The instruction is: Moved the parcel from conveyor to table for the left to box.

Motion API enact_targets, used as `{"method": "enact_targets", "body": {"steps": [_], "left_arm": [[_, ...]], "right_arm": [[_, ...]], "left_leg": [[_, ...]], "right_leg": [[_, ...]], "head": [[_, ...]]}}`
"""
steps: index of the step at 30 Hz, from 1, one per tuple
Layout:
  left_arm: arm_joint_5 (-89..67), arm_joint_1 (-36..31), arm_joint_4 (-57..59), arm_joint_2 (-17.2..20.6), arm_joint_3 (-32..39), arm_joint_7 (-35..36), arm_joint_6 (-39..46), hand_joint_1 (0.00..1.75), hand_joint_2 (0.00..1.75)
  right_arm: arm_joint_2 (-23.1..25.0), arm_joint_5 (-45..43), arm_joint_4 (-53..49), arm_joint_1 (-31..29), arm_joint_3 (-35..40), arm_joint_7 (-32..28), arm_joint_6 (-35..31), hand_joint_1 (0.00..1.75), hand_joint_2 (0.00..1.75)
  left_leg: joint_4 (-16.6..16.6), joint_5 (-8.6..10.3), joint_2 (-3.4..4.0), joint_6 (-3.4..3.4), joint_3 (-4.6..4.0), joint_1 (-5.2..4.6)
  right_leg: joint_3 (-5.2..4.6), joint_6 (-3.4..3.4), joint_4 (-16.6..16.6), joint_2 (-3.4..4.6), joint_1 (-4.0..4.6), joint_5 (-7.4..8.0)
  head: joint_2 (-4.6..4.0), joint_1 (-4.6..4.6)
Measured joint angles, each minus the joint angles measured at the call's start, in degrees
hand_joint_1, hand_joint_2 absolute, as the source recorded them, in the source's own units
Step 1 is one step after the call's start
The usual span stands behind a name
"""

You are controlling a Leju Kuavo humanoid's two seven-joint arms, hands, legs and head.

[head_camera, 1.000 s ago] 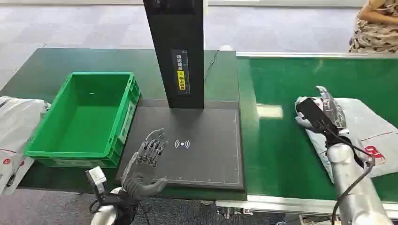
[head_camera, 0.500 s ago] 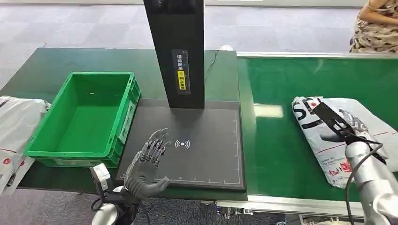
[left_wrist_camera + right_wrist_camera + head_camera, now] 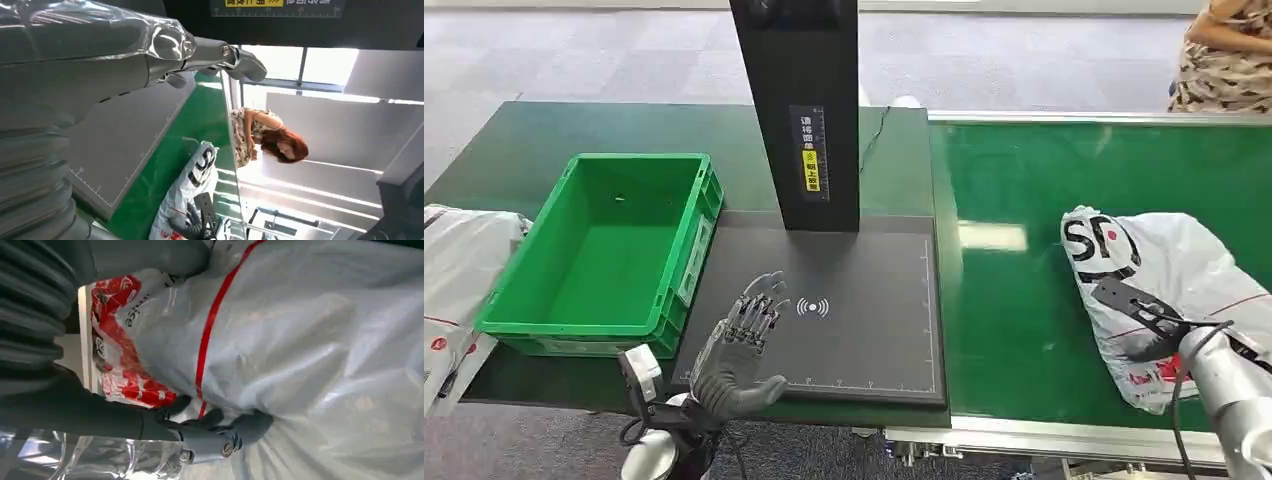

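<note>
The right hand has drawn nearer the belt's near edge, gripping the parcel; left hand spread open.

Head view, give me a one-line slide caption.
Right hand on the white parcel on the green conveyor; left hand open above the black pad, beside the crate.

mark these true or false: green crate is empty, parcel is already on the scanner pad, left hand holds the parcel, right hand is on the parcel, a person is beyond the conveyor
1. The green crate is empty. True.
2. The white parcel lies on the black scanner pad. False: it lies on the green conveyor belt.
3. The left hand holds the parcel. False: it is over the pad's near edge, fingers apart, holding nothing.
4. The right hand is on the parcel. True: the right wrist view shows its fingers against the plastic.
5. A person is beyond the conveyor. True.
</note>
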Motion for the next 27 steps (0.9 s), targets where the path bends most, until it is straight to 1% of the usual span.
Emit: {"method": "enact_targets", "body": {"steps": [11,14,16,19,22,24,27], "left_arm": [[0.13,0.06,0.00,0.61,-0.07,0.00,0.20,0.00,1.75],[0.13,0.07,0.00,0.76,-0.11,0.02,0.48,0.00,1.75],[0.13,0.20,0.00,0.79,-0.11,0.04,0.88,0.00,1.75],[0.02,0.99,-0.48,0.76,-0.11,0.61,1.38,0.00,1.75],[-0.07,2.02,-1.49,0.64,-0.11,0.98,1.49,0.00,1.75],[-0.18,2.51,-2.08,0.55,-0.09,1.03,1.66,0.00,1.75],[-0.13,2.67,-2.25,0.39,-0.07,0.72,2.10,0.00,1.75]], "right_arm": [[-0.13,0.09,-0.88,0.70,1.12,-3.45,1.31,1.75,1.75],[-0.15,0.18,-1.71,0.83,1.75,-3.61,-0.16,1.75,1.75],[-0.02,-0.79,-2.27,0.84,1.84,-3.89,-2.39,1.75,1.75],[0.94,-4.66,-3.76,0.87,1.55,-5.62,-9.13,1.75,1.75],[2.69,-10.76,-6.39,1.19,-0.20,-10.28,-16.01,1.75,1.75],[3.76,-14.24,-9.13,2.05,-1.63,-14.00,-19.03,1.75,1.75],[4.94,-17.12,-14.41,4.36,-3.24,-18.67,-21.60,1.75,1.75]], "left_leg": [[0.00,0.00,0.00,0.00,0.04,0.00],[0.00,0.00,0.00,0.00,0.03,0.00],[-0.01,0.00,-0.01,0.00,0.00,0.00],[-0.01,0.00,0.02,0.00,-0.01,0.00],[-0.01,0.01,0.04,0.00,0.01,0.01],[-0.01,0.01,-0.05,0.00,0.00,0.01],[-0.02,0.02,-0.17,0.00,-0.04,0.02]], "right_leg": [[0.05,0.00,0.00,0.00,0.00,0.00],[0.05,0.00,0.01,0.00,0.00,0.00],[0.05,0.00,0.03,-0.01,0.00,0.00],[0.04,-0.01,0.05,0.03,0.00,0.01],[0.02,-0.01,0.03,0.06,0.01,0.01],[0.02,-0.01,0.04,-0.05,0.01,-0.01],[0.03,0.00,0.04,-0.15,0.03,-0.02]], "head": [[0.00,0.00],[0.00,0.00],[0.00,-0.02],[0.00,0.00],[0.02,-0.02],[0.00,-0.02],[0.00,0.00]]}}
